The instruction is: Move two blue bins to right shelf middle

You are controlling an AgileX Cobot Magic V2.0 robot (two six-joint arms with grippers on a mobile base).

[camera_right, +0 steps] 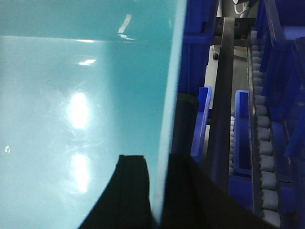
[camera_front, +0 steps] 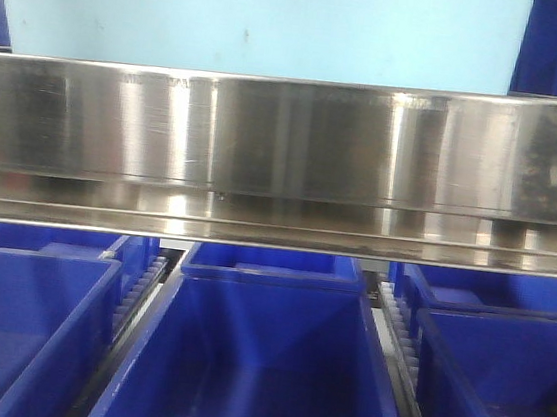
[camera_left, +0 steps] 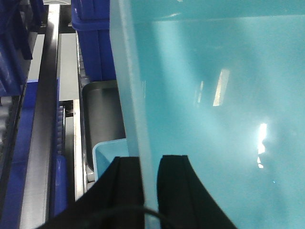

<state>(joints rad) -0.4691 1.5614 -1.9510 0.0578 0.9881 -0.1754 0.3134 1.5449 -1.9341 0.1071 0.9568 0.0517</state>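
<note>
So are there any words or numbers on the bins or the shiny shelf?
No text can be read in any view.
Pale blue bin: plain walls, only light reflections.
Steel shelf rail: scratches and glare, no letters.
Dark blue bins: no labels showing.

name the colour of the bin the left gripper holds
Pale turquoise bin; left wrist view shows it best.

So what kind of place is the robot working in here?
Likely a warehouse or factory stockroom: rows of dark blue storage bins, roller tracks between them, and a stainless steel shelf rail above.
</note>
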